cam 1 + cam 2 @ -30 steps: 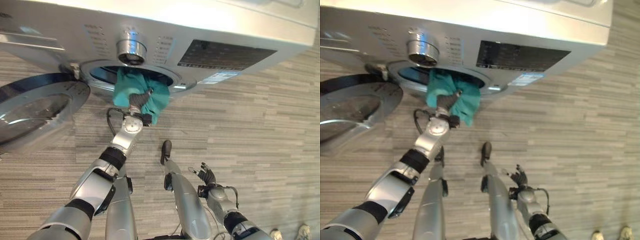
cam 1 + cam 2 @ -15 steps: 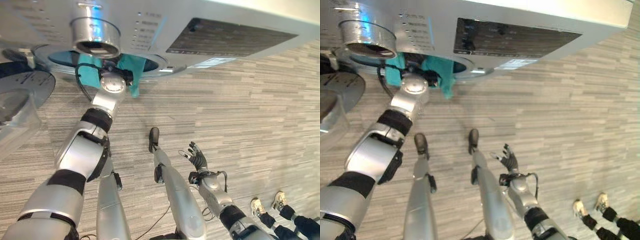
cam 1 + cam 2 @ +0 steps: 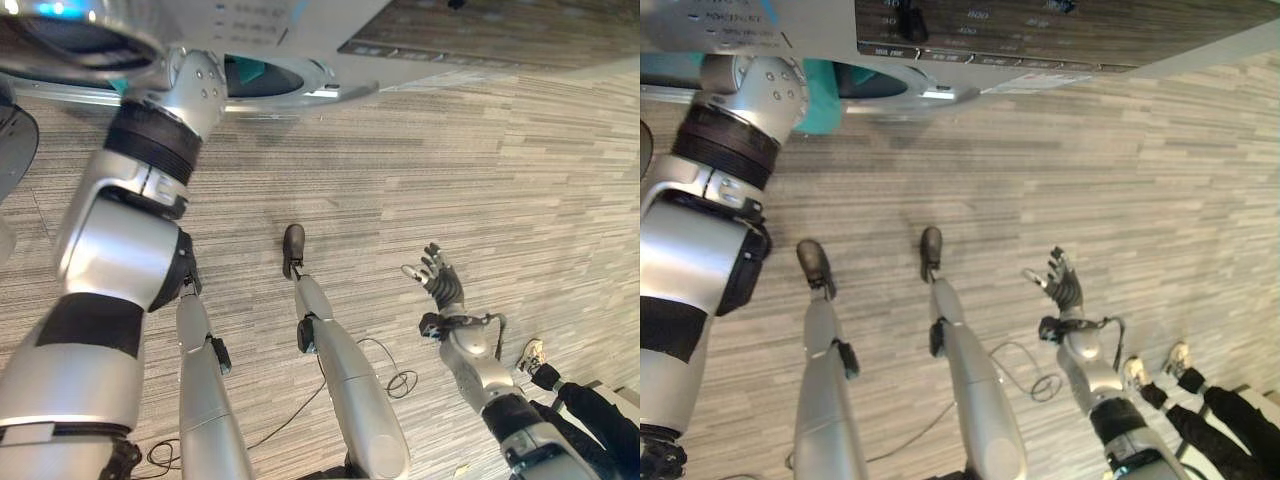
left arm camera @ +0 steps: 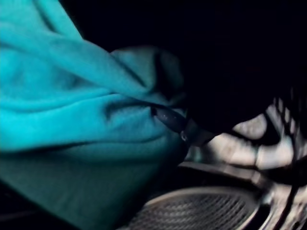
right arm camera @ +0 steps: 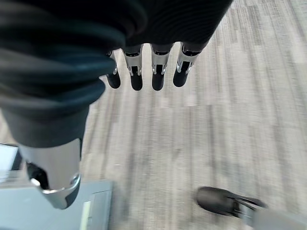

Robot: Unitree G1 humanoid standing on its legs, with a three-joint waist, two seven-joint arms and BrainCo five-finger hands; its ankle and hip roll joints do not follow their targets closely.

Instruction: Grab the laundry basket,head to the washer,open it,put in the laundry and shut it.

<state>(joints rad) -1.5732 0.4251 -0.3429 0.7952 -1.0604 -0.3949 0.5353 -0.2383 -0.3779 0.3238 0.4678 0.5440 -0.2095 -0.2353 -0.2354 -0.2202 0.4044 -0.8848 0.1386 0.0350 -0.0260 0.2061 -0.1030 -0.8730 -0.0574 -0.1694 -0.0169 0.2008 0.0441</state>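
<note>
The silver washer (image 3: 470, 35) stands just ahead with its round opening (image 3: 285, 78) uncovered. My left arm reaches into that opening, wrist at the rim. Inside the dark drum, my left hand (image 4: 169, 118) has a dark fingertip dug into bunched teal cloth (image 4: 72, 110), above the perforated drum wall (image 4: 201, 213). A strip of the teal cloth (image 3: 822, 102) shows at the opening beside my arm. My right hand (image 3: 438, 276) hangs low at the right over the floor, fingers (image 5: 144, 72) straight and holding nothing.
The washer's open door (image 3: 12, 140) hangs at the far left. A person's legs and shoes (image 3: 1175, 372) stand on the striped wood floor (image 3: 520, 180) at the lower right, close behind my right arm.
The camera has moved in toward the washer. My left arm has pushed deeper into the drum, taking the teal cloth from hanging over the rim to mostly inside. The right hand stays open.
</note>
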